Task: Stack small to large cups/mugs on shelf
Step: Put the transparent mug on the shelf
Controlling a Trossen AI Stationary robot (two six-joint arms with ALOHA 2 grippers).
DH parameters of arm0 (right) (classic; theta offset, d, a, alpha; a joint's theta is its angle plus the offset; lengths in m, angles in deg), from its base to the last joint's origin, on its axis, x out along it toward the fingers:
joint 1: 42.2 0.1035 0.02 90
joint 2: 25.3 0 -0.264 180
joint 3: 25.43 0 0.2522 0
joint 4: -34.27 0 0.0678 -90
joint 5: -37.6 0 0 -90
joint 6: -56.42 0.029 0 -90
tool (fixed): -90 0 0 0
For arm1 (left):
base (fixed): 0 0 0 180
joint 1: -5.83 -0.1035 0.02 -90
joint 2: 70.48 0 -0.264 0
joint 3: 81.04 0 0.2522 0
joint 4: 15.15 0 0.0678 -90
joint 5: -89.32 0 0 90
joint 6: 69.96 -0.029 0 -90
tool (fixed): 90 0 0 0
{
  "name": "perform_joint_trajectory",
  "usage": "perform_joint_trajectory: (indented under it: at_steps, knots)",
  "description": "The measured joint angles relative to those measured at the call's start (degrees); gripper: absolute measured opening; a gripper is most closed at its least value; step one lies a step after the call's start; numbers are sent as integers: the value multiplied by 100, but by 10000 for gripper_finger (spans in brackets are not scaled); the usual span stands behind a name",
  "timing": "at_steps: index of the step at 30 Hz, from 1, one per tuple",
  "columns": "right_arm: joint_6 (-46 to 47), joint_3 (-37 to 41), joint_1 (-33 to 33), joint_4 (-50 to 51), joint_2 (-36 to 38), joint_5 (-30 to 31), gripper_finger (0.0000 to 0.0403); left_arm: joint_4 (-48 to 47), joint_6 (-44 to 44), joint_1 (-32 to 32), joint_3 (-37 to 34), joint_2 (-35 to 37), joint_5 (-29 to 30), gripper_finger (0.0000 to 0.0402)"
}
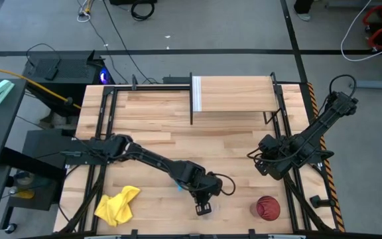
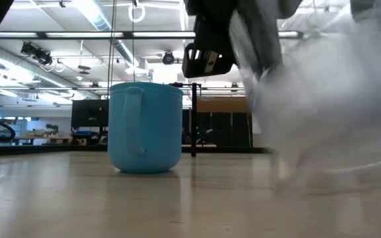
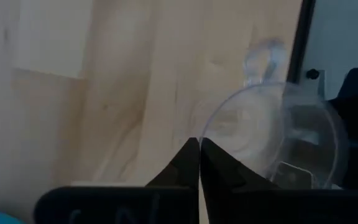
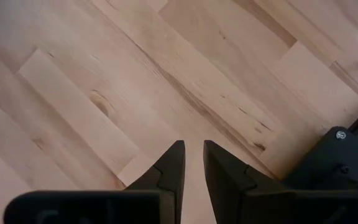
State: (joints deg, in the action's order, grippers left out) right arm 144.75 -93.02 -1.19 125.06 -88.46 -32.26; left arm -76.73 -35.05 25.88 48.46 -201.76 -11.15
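Both arms are chunky black jointed tubes with thin black cables looping off them. Each pincer, left pincer [image 3: 199, 163] and right pincer [image 4: 192, 163], has two pointy, wedge-shaped black fingers.

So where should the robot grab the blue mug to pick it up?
Probably by the rim. The blue mug stands upright on the table with its mouth open upward, so a gripper could come straight down and pinch one wall, away from the handle, which faces the low camera.
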Motion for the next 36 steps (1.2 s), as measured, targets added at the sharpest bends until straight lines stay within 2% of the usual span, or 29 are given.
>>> perform_joint_trajectory:
  at_steps: [10,13,18,26,31,36]
  knots:
    - [-42,0,-2,2,0,184,66,-173,-882,-278,6,0,77,8]
    - [-103,0,-2,0,0,296,66,-567,-1330,-379,226,-2,202,6]
    - [-268,0,-2,-16,-1,409,66,-1361,-2437,-605,909,-2,775,5]
    - [-323,0,0,-79,0,501,66,-1758,-4723,-1195,1570,2,942,4]
    - [-384,0,-2,-113,-1,556,66,-1892,-5782,-1528,1502,2,940,4]
    - [-452,0,-1,-120,-2,557,66,-2058,-6867,-1759,1139,0,941,3]
